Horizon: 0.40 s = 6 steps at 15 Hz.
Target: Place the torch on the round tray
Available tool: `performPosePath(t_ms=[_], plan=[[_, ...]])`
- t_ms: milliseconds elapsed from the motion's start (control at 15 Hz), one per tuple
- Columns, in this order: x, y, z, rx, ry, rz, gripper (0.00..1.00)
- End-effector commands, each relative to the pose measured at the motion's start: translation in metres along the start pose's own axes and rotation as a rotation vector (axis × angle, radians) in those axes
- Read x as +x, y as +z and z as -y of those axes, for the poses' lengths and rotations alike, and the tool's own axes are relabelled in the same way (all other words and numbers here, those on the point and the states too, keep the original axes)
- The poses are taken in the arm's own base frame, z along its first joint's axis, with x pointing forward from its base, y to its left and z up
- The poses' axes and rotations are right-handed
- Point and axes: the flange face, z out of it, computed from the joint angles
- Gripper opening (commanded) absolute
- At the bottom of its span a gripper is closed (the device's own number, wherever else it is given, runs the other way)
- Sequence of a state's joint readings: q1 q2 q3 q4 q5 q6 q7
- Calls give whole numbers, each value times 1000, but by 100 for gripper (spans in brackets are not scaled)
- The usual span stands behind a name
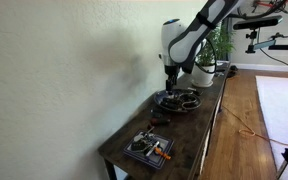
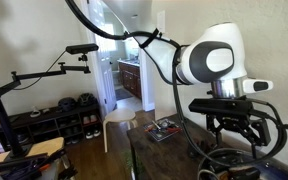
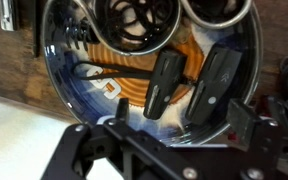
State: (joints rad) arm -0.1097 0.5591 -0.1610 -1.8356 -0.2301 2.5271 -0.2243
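Finding the rectangular tray (image 1: 134,151) sitting at the near end of the table (image 1: 179,125), the round tray (image 1: 189,104) lying farther along near the middle, the plant pot (image 1: 205,70) standing beyond at the far end. Seeing, in the wrist view, two stubby items (image 3: 166,83) lying side by side inside the round tray.

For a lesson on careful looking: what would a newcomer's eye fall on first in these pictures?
The big white arm fills an exterior view, its gripper poised just above the round tray. In the wrist view that tray's glossy inside gleams blue and orange. Along the dark table, a rectangular tray holds something orange, and a plant stands at the far end.
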Motion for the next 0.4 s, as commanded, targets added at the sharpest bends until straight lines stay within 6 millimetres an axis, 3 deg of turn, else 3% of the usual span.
performPosePath(t_ms=[0,67,133,333], plan=[[-30,-39,17,22,32,26,100],[-33,-45,20,26,33,26,100],[-12,-24,8,17,11,11,100],[-12,-28,9,19,12,7,100]])
